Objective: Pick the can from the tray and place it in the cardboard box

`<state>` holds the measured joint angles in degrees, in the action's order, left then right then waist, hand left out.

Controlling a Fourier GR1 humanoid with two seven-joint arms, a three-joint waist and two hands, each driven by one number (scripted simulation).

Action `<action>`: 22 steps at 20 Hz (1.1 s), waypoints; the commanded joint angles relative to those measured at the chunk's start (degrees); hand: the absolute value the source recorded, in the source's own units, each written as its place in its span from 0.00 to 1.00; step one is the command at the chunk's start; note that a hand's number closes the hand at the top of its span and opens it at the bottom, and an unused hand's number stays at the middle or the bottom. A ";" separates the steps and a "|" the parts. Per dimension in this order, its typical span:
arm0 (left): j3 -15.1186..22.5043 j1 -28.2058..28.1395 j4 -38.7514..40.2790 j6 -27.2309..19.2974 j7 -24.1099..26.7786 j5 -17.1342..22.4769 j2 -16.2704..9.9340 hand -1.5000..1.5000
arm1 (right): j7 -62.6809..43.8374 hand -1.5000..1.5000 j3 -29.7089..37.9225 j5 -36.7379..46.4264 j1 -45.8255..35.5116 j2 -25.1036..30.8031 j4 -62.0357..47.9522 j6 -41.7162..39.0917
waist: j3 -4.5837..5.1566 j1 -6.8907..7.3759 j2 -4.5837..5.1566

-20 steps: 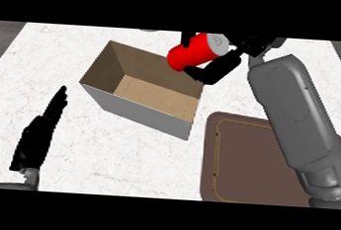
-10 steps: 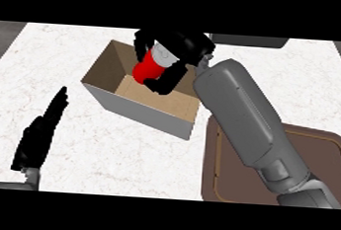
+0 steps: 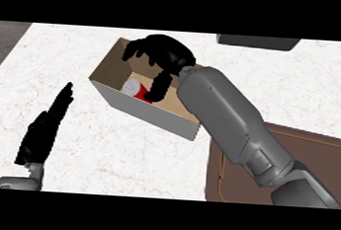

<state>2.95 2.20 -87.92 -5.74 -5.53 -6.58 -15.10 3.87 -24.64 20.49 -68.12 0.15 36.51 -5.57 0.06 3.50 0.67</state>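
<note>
To the left of the cardboard box [image 3: 141, 108], the left hand [image 3: 45, 129] rests on the white counter [image 3: 127, 154] with its fingers straight and pointing up and away, holding nothing. Inside the cardboard box, low against its near wall, lies the can [image 3: 136, 89], red with a pale end showing, seemingly tipped on its side. Just above the can and over the box's open top, the right hand [image 3: 159, 54] hangs with its fingers drooping downward; one dark finger reaches down beside the can, but whether the fingers are curled round it or have let go cannot be told from this view. To the right of the cardboard box, the grey right forearm crosses over the brown tray [image 3: 324, 151], which lies just beside the box's near right corner. The step in hand appears to be the release. To do it well, the hand should spread its fingers fully while the can sits on the box floor, then rise straight up, clear of the box walls, so that neither fingers nor forearm drag the can or nudge the cardboard.
</note>
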 commanded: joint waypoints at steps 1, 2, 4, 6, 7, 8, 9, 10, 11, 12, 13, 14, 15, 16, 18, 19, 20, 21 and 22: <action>1.64 1.19 1.12 -1.31 0.29 -1.82 2.20 0.50 | 2.61 0.00 -3.15 -5.49 -1.81 -0.14 -6.32 3.51 | 0.00 1.01 0.41; 0.42 2.20 2.00 -0.69 0.39 -1.45 1.25 0.50 | 2.52 0.00 -4.86 -7.43 0.45 -0.14 -3.95 5.40 | -0.01 0.27 0.15; -0.28 0.92 -0.59 2.11 -0.68 0.42 -0.63 0.50 | 2.92 0.00 -5.78 -10.95 1.09 -0.14 -3.77 6.81 | -0.02 0.94 0.17; 0.84 1.74 0.30 -0.84 0.00 -1.55 1.73 0.50 | 5.96 0.00 -0.30 -13.73 -0.68 -0.14 -6.09 7.09 | -0.05 0.86 0.46; 0.67 0.83 1.54 0.97 1.28 -0.48 1.05 0.50 | 4.99 0.00 -0.72 -16.33 2.40 -0.15 -3.36 11.19 | -0.03 1.26 0.42; 0.20 0.91 2.00 0.46 1.40 -0.69 0.99 0.50 | 4.18 0.00 1.42 -18.67 1.02 -0.15 -2.81 12.65 | -0.03 1.53 0.46; 0.21 1.51 2.82 0.06 1.64 -1.13 1.20 0.50 | 3.63 0.00 3.66 -20.33 -1.29 -0.15 -3.74 12.52 | -0.03 1.14 0.48; 0.99 0.63 1.72 -0.53 1.03 -1.43 2.14 0.50 | 6.44 0.00 4.06 -21.38 0.86 -0.15 -4.01 13.68 | -0.06 0.75 0.35; 0.72 1.05 1.40 -0.47 0.09 -1.87 1.35 0.50 | 7.70 0.00 4.87 -23.38 1.98 -0.15 -4.40 14.69 | -0.08 1.06 0.45; 0.77 -0.15 0.48 -0.94 1.31 -2.18 1.43 0.50 | 5.72 0.00 9.49 -25.23 -2.48 -0.15 -5.24 11.00 | -0.08 0.11 0.17; 1.18 0.07 -0.94 -0.57 -1.27 -1.37 2.19 0.50 | 6.89 0.00 9.50 -26.65 -1.34 -0.15 -5.65 12.05 | -0.09 0.21 0.13; 0.40 -2.34 -2.91 0.88 -0.42 -0.51 0.42 0.50 | 8.78 0.00 12.76 -26.85 -2.20 -0.15 -7.37 10.72 | -0.11 -0.05 0.08; 0.20 -0.29 0.36 -1.27 -0.33 -1.95 1.71 0.50 | 8.57 0.00 14.57 -29.03 -2.42 0.00 -7.45 7.88 | -0.09 -1.01 0.18; -0.27 0.70 -1.21 0.24 -1.60 -0.74 0.82 0.50 | 10.10 0.00 16.09 -29.76 -2.36 0.68 -8.92 7.96 | -0.10 -0.85 0.24; -1.23 0.79 2.63 -0.50 1.35 -0.95 1.27 0.50 | 9.73 0.00 19.51 -31.57 -5.02 4.66 -10.93 6.40 | -0.04 -1.09 0.52; -1.19 -0.52 1.30 0.36 2.68 -0.67 0.60 0.50 | 11.00 0.00 20.29 -31.16 -5.01 4.49 -13.32 8.71 | -0.03 -0.48 0.54; 0.19 0.86 0.34 -1.19 -0.85 -2.03 2.05 0.50 | 9.90 0.00 22.07 -32.64 -6.01 8.04 -13.72 5.93 | -0.09 -0.74 0.56; -2.94 0.08 0.16 0.70 0.35 0.30 -0.60 0.50 | 8.29 0.00 23.10 -32.86 -8.10 7.68 -14.14 8.74 | -0.05 -0.61 0.29; -1.66 0.30 2.02 -0.33 1.40 -0.65 1.21 0.50 | 12.67 0.00 23.13 -32.64 -3.70 11.56 -15.19 4.83 | -0.06 -1.19 0.56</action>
<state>1.95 2.23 -87.22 -5.89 -4.88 -7.43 -14.18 13.65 -5.50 -10.13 -72.59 6.02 24.56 1.99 0.01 2.85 1.05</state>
